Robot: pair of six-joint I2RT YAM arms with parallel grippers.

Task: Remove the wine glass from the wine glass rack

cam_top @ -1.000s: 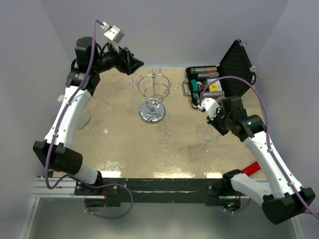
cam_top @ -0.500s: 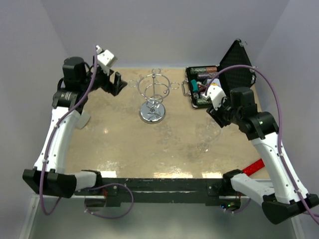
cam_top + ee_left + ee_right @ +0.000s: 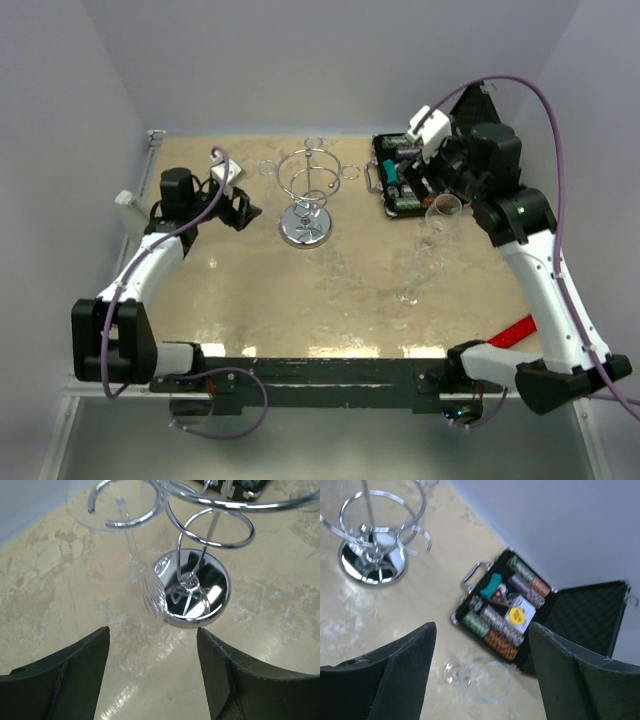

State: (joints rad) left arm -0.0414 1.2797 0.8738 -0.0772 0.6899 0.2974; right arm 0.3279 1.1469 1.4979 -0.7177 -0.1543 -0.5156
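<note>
Plainly the trouble sits with the wine glass (image 3: 145,587) hanging upside down, its foot caught in a loop (image 3: 131,525) on the left side of the rack (image 3: 220,580), its bowl low near the table (image 3: 250,290). My left gripper (image 3: 151,640) faces it from low down, jaws wide and holding nothing. If I close hard on the thin stem it may crack. If I pull anywhere but out through the loop's gap, the foot will catch, and I judge the rack could tip. My right gripper (image 3: 482,627) is also wide and empty, above a second glass (image 3: 443,208) that seems to stand just beside the open case (image 3: 405,190); a low swing would knock it over. Bare table lies between the rack and the near edge, while the far edge and the wall (image 3: 330,60) are close behind the rack.
</note>
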